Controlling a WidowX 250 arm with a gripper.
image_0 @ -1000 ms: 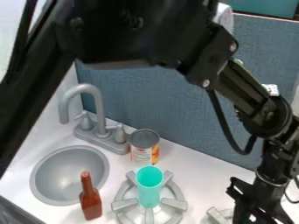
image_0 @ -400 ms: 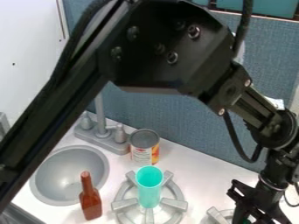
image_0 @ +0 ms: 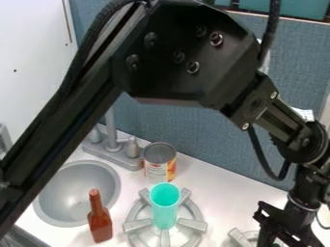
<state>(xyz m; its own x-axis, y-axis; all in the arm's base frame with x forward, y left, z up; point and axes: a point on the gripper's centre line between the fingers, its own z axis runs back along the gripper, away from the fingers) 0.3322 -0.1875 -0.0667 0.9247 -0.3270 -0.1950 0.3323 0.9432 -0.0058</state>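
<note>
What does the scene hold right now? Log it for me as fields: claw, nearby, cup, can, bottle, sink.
claw: low at the lower right of the view; grip unclear
nearby: second burner, partly hidden; a bit of green at the claw
cup: turquoise cup, upright on the left burner
can: metal-topped can, upright between faucet base and left burner
bottle: red-brown bottle, beside the sink
sink: round grey sink, partly behind the arm

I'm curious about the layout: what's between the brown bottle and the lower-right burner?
The camera view shows another burner there, with a turquoise cup standing on it.
</note>
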